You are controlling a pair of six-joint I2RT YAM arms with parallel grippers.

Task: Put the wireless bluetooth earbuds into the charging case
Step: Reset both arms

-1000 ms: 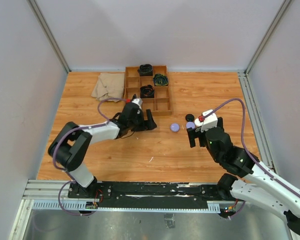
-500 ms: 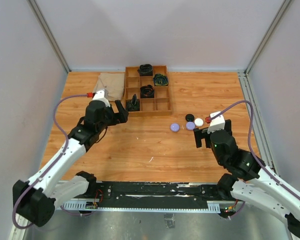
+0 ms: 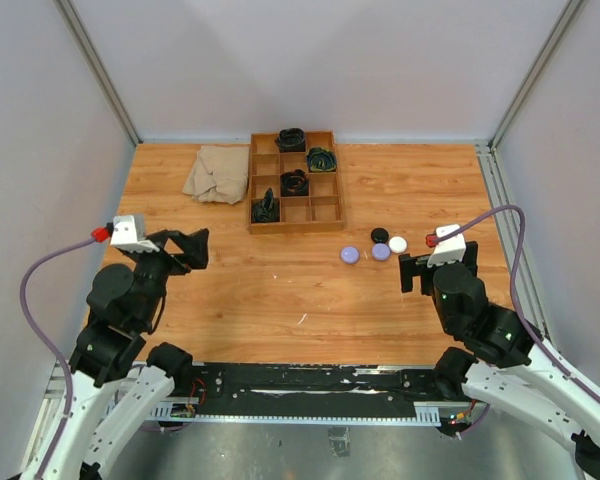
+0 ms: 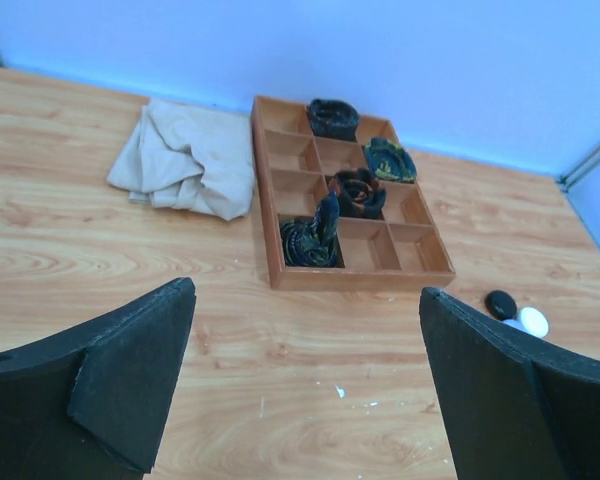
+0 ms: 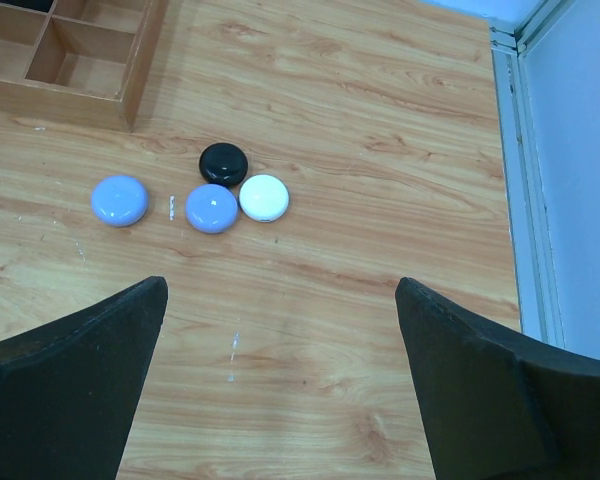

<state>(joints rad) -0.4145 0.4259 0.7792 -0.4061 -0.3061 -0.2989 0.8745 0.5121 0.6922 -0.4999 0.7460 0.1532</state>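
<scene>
hovering wide-jawed: left gripper point(image 4: 305, 300), right gripper point(image 5: 280, 290), apart from round pucks point(image 5: 212, 208)

Noted toward the far edge of the wooden counter point(image 3: 230, 290), near its middle: a flat wooden tray point(image 3: 295, 228) divided into twelve compartments, three across and four deep. Recorded inside, one per compartment: a black coil point(image 3: 292, 138) in the far row's centre, a greenish coil point(image 3: 321, 158) second row right, a dark coil point(image 3: 295, 182) third row centre, and a dark bundle point(image 3: 266, 207) near row left, one end standing upright. Found just left of the tray, against its left wall and toward the far left corner: a crumpled beige cloth point(image 3: 216, 173).
</scene>
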